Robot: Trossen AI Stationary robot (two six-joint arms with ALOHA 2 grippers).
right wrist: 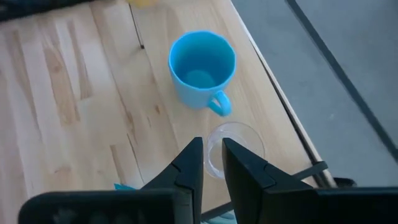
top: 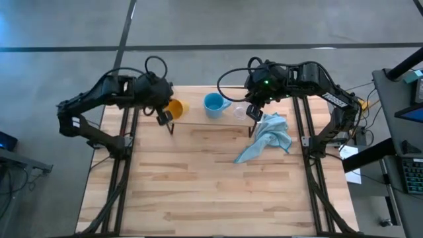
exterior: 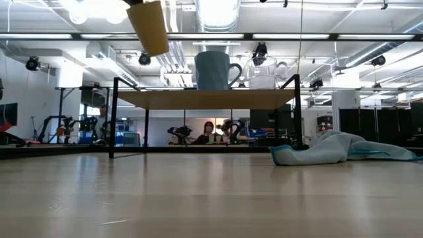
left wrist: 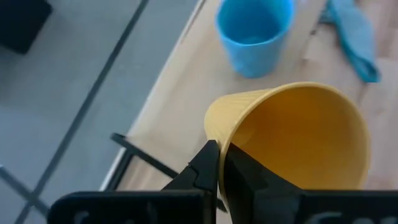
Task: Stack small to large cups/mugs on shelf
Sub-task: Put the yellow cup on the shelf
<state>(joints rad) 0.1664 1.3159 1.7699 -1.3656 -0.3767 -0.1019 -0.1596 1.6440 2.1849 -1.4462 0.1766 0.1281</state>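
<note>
Pinched between the fingers of my left gripper point(left wrist: 219, 167) is the rim wall of the orange-yellow cup point(left wrist: 292, 140), held tilted above the shelf's point(top: 198, 118) left end. Seen from above, the light blue mug point(top: 213, 104) stands upright on the shelf at about three o'clock from that cup, near but apart, its handle pointing right. At three o'clock from the mug, just beside it, the tiny clear cup point(right wrist: 231, 149) sits on the shelf. My right gripper point(right wrist: 210, 160) hovers over that cup's rim, fingers nearly pressed together, with only a narrow gap. At five o'clock from the shelf, a light blue cloth point(top: 268, 137) lies crumpled on the table point(top: 198, 192).
</note>
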